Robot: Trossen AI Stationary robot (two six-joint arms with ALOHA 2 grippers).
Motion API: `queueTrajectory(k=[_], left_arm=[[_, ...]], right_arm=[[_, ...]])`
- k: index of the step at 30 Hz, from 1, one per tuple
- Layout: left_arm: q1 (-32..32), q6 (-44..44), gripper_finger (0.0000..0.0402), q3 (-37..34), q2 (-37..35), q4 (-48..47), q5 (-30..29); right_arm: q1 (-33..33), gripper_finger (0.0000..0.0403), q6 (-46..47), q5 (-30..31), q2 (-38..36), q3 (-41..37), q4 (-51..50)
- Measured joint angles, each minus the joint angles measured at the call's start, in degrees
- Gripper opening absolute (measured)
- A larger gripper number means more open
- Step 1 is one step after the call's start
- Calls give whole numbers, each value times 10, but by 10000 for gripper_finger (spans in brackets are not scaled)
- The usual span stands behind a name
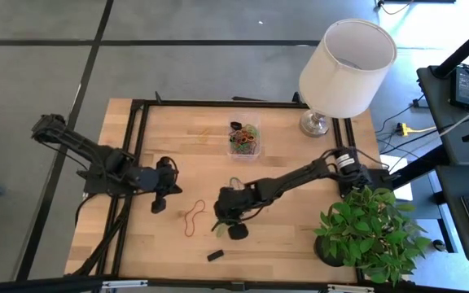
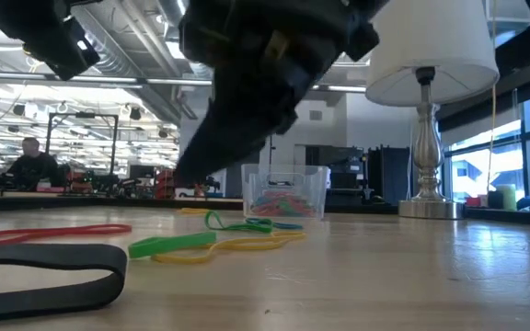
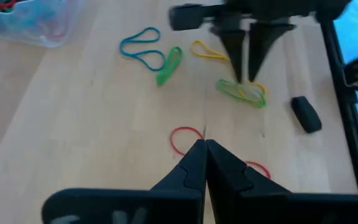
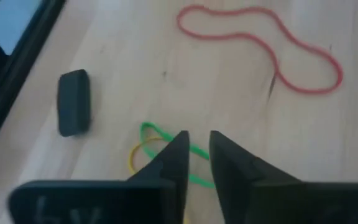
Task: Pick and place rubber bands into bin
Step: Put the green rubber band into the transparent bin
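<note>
The clear bin [image 1: 244, 140] stands far of the table's centre with several coloured rubber bands in it. Loose bands lie flat on the wood: a red one [image 4: 260, 46], a green and a yellow one together [image 3: 241, 92], and blue [image 3: 143, 48], green [image 3: 168, 65] and yellow [image 3: 207, 51] ones farther off. My right gripper [image 4: 197, 140] points slantwise down over the green and yellow pair, its fingers a little apart. My left gripper [image 3: 204, 144] hangs shut above the table's left part, over a red band [image 3: 185, 140], holding nothing. My right gripper has its fingertips [image 3: 238, 78] well above the green band [image 4: 151, 134]. They do not touch it. The band lies flat on the table.
A black band [image 4: 73, 102] lies near the front edge, close to my right gripper. A white lamp [image 1: 347, 69] stands at the far right corner and a potted plant [image 1: 373, 232] at the near right. The black band [image 2: 44, 267] lies closest in the low view.
</note>
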Motion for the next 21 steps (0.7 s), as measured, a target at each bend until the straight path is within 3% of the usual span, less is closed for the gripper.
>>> queueTrajectory(k=[6, 11, 15, 21], left_arm=[[-23, 0, 2, 0, 0, 0, -2], [-27, 6, 5, 0, 0, 0, -19], [-27, 18, 3, 0, 0, 0, -34], [-27, 35, 5, 0, 0, 0, -60]], right_arm=[[0, 130, 3, 1, 31, 6, -14], [1, 140, 1, 54, 40, 7, -45], [2, 111, 2, 64, 44, 9, -52], [3, 13, 7, 71, 43, 8, -54]])
